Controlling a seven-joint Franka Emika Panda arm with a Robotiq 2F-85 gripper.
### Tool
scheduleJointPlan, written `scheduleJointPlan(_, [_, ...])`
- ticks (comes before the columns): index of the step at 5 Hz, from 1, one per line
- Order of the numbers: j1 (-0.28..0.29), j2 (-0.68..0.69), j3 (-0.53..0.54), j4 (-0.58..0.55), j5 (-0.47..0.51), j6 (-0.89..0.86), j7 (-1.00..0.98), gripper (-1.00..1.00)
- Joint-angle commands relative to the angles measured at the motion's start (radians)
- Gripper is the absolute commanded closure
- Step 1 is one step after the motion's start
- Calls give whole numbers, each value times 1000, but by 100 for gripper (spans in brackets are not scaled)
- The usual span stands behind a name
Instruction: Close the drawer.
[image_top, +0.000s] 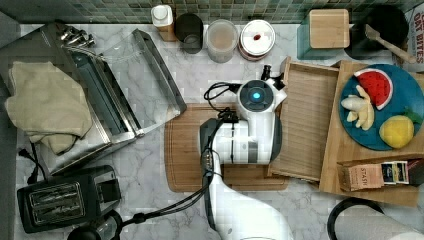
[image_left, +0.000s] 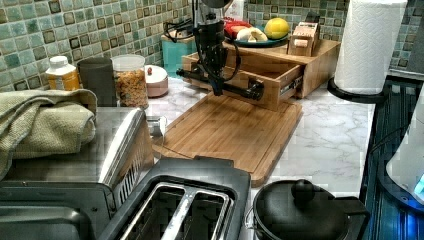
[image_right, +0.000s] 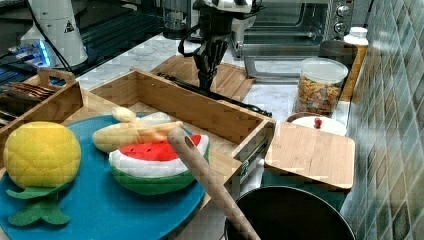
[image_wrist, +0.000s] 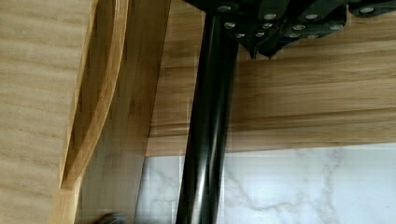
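From my station I see the drawer (image_top: 307, 120) pulled out of its wooden cabinet (image_top: 372, 180), which sits at the 3 o'clock side of the top view. The drawer's tray juts toward the top view's left, its front panel overhanging the edge of the cutting board (image_top: 185, 150), and the pale bottom lies bare. In the left view the drawer (image_left: 260, 72) stands out from the cabinet toward the cutting board (image_left: 225, 132), with a black bar handle (image_left: 235, 90) running along its front panel.

The gripper (image_left: 218, 90) hangs at that handle, pointing straight down, near the handle's middle. In the right view the gripper (image_right: 204, 86) comes down just behind the drawer's front wall (image_right: 200, 107), at roughly half past one from the plate. In the wrist view the handle (image_wrist: 208, 126) runs as a dark rod under the gripper's body, over the cutting board's wood and the marble counter (image_wrist: 303, 186). The claw is closed at the handle.

On top of the cabinet rests a blue plate (image_top: 405, 85) carrying a toy watermelon slice (image_top: 375, 86) and a yellow toy fruit (image_top: 396, 131). A toaster (image_top: 62, 199) sits at 8 o'clock in the top view.
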Motion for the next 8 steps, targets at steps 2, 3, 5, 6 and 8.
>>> scheduleJointPlan(2, [-253, -65, -242, 148, -87, 12, -186, 100])
scheduleJointPlan(3, [-272, -32, -270, 171, -117, 50, -193, 100])
scheduleJointPlan(5, [-267, -25, -293, 161, -148, 96, -166, 100])
scheduleJointPlan(6, [-266, -25, -294, 161, -148, 96, -166, 100])
scheduleJointPlan(8, [-269, -25, -290, 162, -149, 96, -166, 100])
